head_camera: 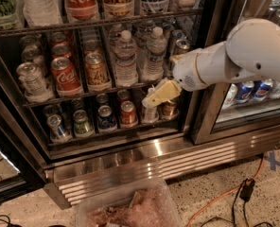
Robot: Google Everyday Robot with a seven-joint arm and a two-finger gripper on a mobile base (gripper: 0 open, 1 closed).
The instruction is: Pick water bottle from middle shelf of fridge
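Note:
The fridge (130, 167) stands open in front of me, with a steel slatted base. On its middle shelf (59, 98), two clear ribbed water bottles with white caps stand side by side, one to the left (126, 60) and one to the right (155, 56). My gripper (152, 99), cream-coloured on a white arm (234, 56), hangs in front of the shelf's right part. It is just below and in front of the right bottle, pointing down-left, and holds nothing that I can see.
Soda cans fill the left of the middle shelf, among them a red Coca-Cola can (64, 74) and an orange can (96, 70). More cans (128, 113) stand on the shelf below. A closed glass door (253, 91) is at right. A clear plastic bin (130, 207) and an orange cable (220, 197) lie on the floor.

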